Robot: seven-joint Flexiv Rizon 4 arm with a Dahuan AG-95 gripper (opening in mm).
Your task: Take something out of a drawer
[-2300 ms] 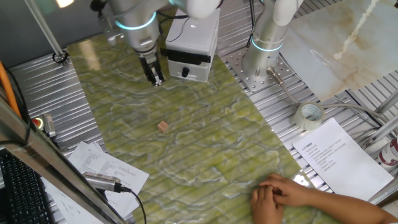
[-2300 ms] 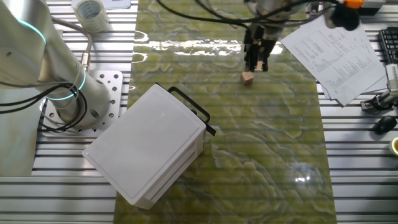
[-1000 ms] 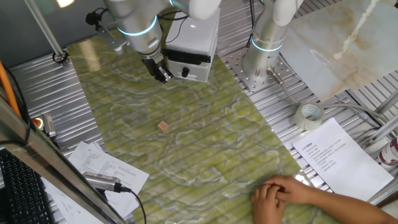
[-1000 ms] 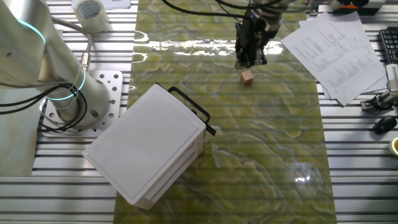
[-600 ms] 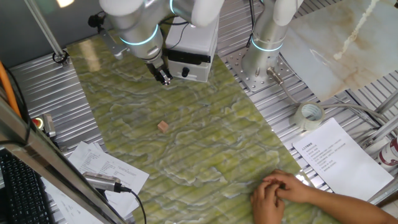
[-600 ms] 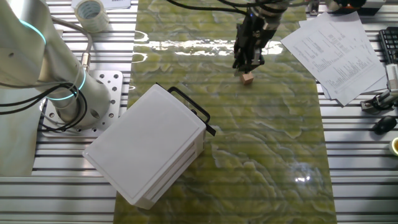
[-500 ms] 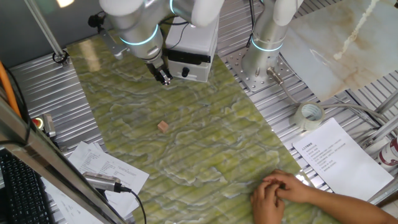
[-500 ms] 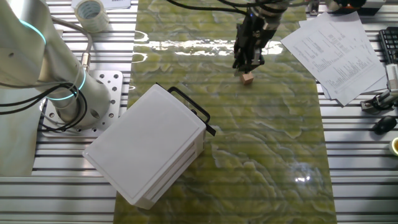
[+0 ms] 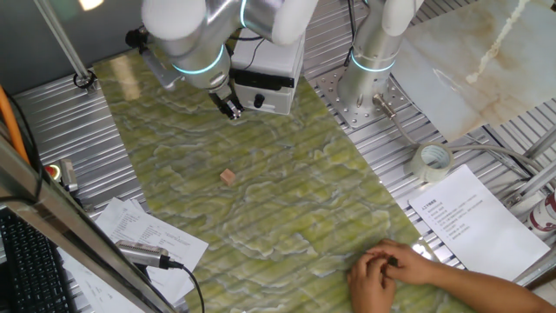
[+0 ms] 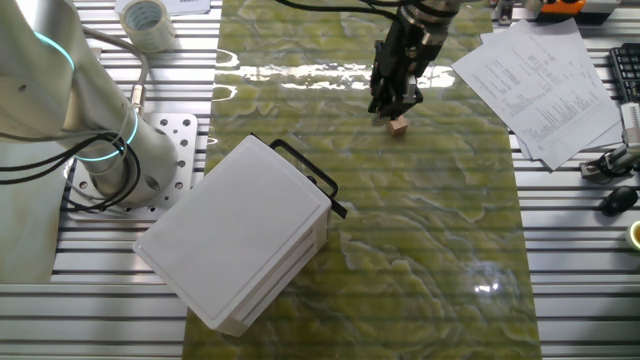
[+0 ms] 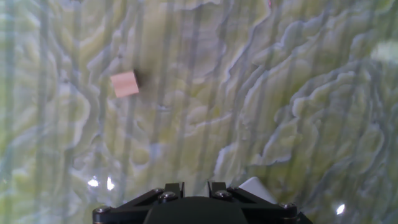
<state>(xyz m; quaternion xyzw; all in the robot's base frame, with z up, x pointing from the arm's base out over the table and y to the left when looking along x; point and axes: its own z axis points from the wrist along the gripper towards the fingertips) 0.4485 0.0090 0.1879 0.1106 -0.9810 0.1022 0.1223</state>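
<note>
Jaws of the black two-finger gripper (image 9: 231, 109) look slightly open, holding nothing, just beside the white rectangular box (image 9: 269, 65).

From the opposite side, its drawer (image 10: 312, 195) looks pushed in (handle outward): hook that handle squarely.

Hand camera: 1 small light-tan wooden block (image 11: 125, 84) lies on green marbled table (image 11: 280, 93).

You have the wooden block (image 9: 228, 176) lying alone on the mat (image 9: 287, 200), well apart from the box (image 9: 267, 65) at the far edge. The gripper (image 9: 232, 109) hangs just before the drawer (image 9: 263, 97). Right of the mat lie a tape roll (image 9: 433, 161) and a paper sheet (image 9: 482, 222).
</note>
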